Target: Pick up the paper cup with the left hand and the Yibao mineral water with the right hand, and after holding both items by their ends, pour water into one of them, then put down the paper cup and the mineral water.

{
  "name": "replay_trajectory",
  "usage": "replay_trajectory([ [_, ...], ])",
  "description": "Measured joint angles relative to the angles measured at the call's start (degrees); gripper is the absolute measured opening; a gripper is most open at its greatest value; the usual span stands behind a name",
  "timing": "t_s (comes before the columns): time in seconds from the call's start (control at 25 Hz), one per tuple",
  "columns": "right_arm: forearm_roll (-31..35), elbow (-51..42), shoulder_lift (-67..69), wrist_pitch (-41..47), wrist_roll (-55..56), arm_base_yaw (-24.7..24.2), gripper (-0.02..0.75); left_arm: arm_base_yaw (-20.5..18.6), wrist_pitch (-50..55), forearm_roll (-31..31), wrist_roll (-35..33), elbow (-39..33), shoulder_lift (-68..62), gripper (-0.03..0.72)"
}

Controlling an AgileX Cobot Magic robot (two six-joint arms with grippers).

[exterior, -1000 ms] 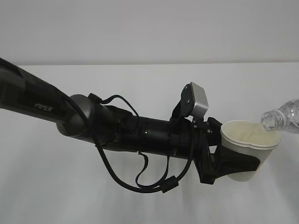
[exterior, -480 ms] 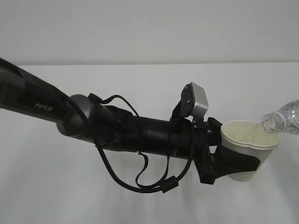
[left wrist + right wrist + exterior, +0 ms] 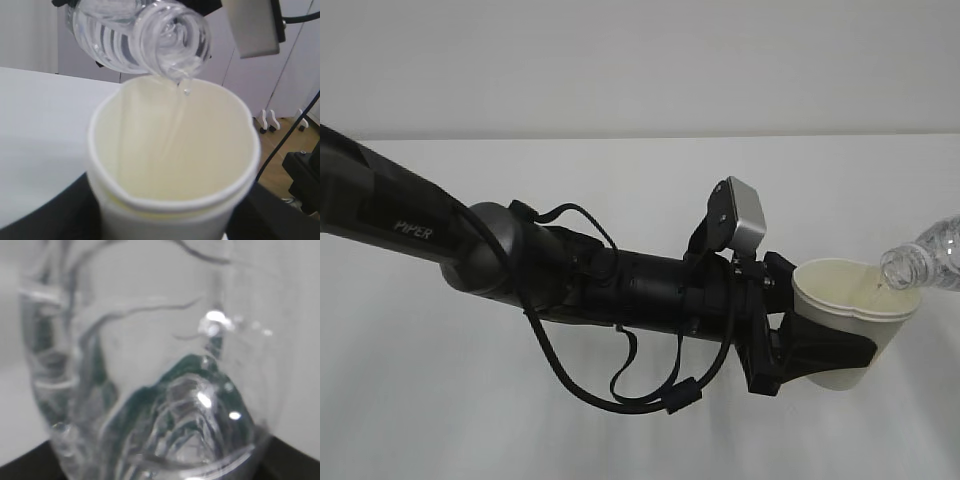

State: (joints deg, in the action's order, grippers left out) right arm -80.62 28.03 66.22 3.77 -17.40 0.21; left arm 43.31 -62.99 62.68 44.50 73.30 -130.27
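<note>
My left gripper [image 3: 832, 348] is shut on the paper cup [image 3: 850, 300] and holds it upright above the table. The cup fills the left wrist view [image 3: 170, 165], with a black finger [image 3: 55, 215] on each side. The Yibao mineral water bottle [image 3: 928, 258] comes in tilted from the right edge, its open mouth [image 3: 172, 37] just over the cup's far rim. A thin stream of water runs from the mouth into the cup. My right gripper [image 3: 160, 472] is shut on the bottle's base [image 3: 150, 365]; it is out of the exterior view.
The white table [image 3: 620, 190] lies under both arms, with a plain white wall [image 3: 620, 60] behind. The left arm [image 3: 520, 260] with its loose black cables [image 3: 620, 385] stretches across from the left. White cupboards and a wooden floor show behind the bottle in the left wrist view.
The bottle's mouth has shifted slightly at the cup's rim. The left arm and the cup have held still.
</note>
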Motion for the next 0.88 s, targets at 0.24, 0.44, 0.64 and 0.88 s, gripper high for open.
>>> replay_trajectory([
  [0.24,0.0,0.0,0.0,0.25,0.09,0.04,0.455,0.0,0.0,0.12,0.04,0.0,0.0,0.461],
  [0.44,0.0,0.5,0.0,0.85,0.09,0.04,0.455,0.0,0.0,0.22,0.16,0.0,0.0,0.461],
  [0.64,0.0,0.88,0.0,1.08,0.09,0.04,0.456,0.0,0.0,0.22,0.26,0.0,0.0,0.461],
  [0.88,-0.46,0.98,0.0,1.2,0.09,0.04,0.456,0.0,0.0,0.25,0.26,0.0,0.0,0.461],
])
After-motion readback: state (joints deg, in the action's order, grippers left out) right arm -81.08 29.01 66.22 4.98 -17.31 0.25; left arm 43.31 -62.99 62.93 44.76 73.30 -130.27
